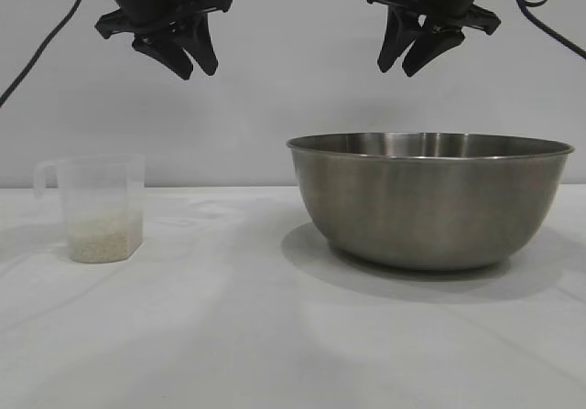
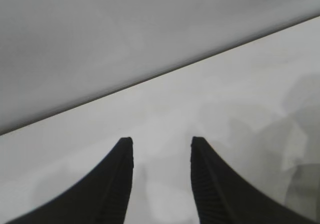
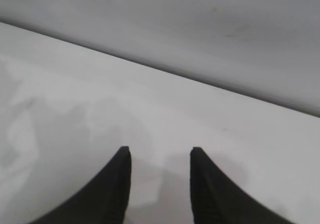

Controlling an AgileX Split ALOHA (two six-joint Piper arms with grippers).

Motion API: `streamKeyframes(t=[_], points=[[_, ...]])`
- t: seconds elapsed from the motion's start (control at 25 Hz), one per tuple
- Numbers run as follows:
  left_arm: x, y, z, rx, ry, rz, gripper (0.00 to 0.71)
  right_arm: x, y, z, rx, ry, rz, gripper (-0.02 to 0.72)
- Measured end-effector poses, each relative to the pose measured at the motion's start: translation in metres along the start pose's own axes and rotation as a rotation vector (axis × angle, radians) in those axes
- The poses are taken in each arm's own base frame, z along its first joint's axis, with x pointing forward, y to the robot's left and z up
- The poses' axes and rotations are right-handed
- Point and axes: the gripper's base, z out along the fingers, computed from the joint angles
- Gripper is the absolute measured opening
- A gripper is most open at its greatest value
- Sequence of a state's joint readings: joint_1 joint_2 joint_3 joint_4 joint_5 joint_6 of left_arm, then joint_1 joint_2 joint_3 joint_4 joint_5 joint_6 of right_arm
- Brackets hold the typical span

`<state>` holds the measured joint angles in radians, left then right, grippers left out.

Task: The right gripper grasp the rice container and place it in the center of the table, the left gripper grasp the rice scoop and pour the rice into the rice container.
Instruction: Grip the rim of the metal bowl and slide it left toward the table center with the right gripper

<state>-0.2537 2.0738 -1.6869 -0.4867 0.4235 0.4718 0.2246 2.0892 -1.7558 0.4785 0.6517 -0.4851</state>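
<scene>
The rice container (image 1: 430,199), a large brushed steel bowl, stands on the white table (image 1: 229,336) at the right of the exterior view. The rice scoop (image 1: 99,206), a clear plastic cup with a loop handle, stands at the left with a shallow layer of rice (image 1: 103,241) in its bottom. My left gripper (image 1: 195,67) hangs high above and a little right of the scoop, open and empty. High over the bowl, my right gripper (image 1: 399,65) is also open with nothing in it. Both wrist views, left gripper (image 2: 162,141) and right gripper (image 3: 160,150), show only bare tabletop between the fingers.
A plain grey wall (image 1: 293,107) rises behind the table's far edge. Black cables (image 1: 41,48) trail from both arms at the upper corners.
</scene>
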Motion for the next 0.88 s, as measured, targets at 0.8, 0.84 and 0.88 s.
streamKeyframes(t=[0.8,0.84,0.88], points=[[0.0012,-0.0005,0.0000,0.006,0.013,0.001,0.224,0.0030,-0.0022,-0.0001,0.023,0.034,-0.048,0.219],[0.0012,-0.0005,0.0000,0.006,0.013,0.001,0.224,0.0032,-0.0021,-0.0001,0.022,0.036,-0.048,0.219],[0.0013,-0.0006,0.0000,0.007,0.015,0.001,0.224,0.0036,-0.0019,-0.0001,0.020,0.040,-0.048,0.219]])
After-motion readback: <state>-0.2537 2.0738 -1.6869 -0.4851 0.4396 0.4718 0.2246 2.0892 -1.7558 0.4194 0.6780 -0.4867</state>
